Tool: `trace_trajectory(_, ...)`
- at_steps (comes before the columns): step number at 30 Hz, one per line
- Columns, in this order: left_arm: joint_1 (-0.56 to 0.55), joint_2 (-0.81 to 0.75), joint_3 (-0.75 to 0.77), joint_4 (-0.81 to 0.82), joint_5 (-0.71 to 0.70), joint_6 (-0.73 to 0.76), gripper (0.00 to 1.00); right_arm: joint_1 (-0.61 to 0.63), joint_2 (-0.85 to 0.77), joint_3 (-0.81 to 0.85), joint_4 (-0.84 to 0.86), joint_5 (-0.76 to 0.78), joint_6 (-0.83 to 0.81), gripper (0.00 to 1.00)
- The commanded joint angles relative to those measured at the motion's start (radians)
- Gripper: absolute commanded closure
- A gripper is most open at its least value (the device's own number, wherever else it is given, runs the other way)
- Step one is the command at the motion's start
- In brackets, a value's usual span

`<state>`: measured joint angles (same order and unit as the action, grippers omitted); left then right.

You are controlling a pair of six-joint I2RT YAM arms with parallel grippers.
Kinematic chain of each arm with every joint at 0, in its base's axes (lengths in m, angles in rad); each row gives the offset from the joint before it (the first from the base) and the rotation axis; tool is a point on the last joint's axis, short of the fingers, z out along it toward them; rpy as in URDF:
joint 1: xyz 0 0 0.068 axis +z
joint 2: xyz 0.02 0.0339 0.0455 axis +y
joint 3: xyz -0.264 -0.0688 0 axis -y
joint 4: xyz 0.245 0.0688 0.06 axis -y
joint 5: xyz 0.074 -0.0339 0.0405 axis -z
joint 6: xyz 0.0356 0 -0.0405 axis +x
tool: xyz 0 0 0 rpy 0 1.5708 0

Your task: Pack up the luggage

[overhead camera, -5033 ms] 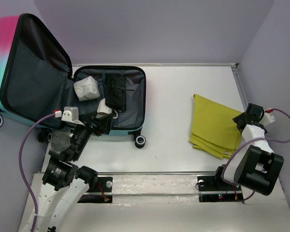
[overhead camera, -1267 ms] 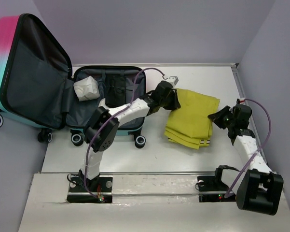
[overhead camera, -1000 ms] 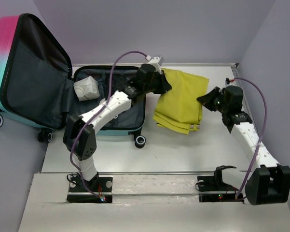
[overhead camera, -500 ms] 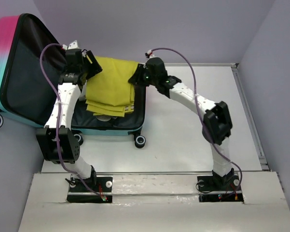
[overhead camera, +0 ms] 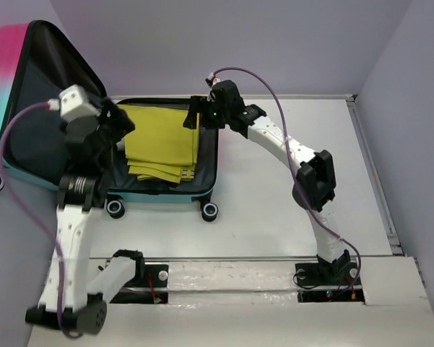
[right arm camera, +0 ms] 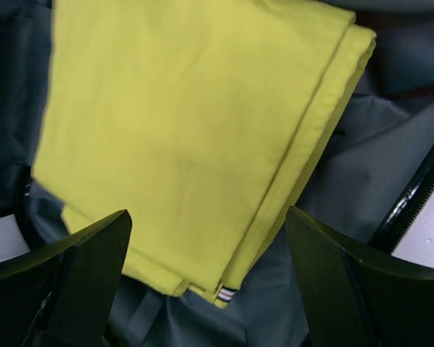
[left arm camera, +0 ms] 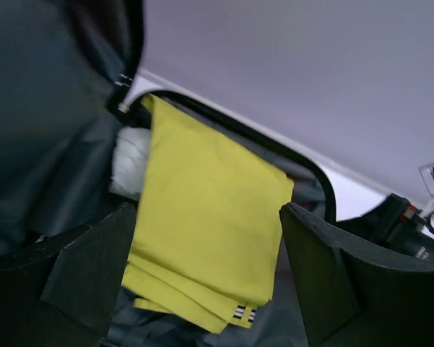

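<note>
Top external view: yellow cloth point(overhead camera: 161, 142) is laid in the luggage point(overhead camera: 170, 194); left gripper point(overhead camera: 119, 121) and right gripper point(overhead camera: 193, 116) are spread wide, empty. Straight upward withdrawal is advised.

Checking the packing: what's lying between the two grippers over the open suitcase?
A folded yellow-green cloth lies inside the pink-and-teal hard-shell suitcase, between the left gripper and right gripper, as the top view shows.

I see the white table point(overhead camera: 289, 210) carrying the luggage point(overhead camera: 40, 123) at its far left. The case lies open with its shallow half flat on the tabletop, black wheels point(overhead camera: 210, 210) toward the near side, and its lid tilted up beyond the table's left edge.
</note>
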<state>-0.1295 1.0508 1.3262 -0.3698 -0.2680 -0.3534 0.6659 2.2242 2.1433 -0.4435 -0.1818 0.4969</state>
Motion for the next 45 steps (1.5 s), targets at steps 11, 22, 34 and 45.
trace_trajectory(11,0.016,-0.479,-0.357,-0.268,-0.821,-0.150,0.05,0.001,-0.587,-0.559,0.219,-0.220,-0.164,0.08)
trace_trajectory(22,0.358,-0.141,-0.312,-0.002,-0.744,0.063,0.04,0.001,-0.687,-0.824,0.262,-0.133,-0.224,0.06)
trace_trajectory(34,0.361,-0.087,-0.357,0.206,-0.757,0.203,0.70,-0.008,-0.434,-0.761,0.247,0.050,-0.166,0.18)
trace_trajectory(45,0.208,-0.156,-0.390,0.223,-0.698,0.188,0.94,-0.008,-0.264,-0.709,0.296,-0.065,-0.087,0.89)
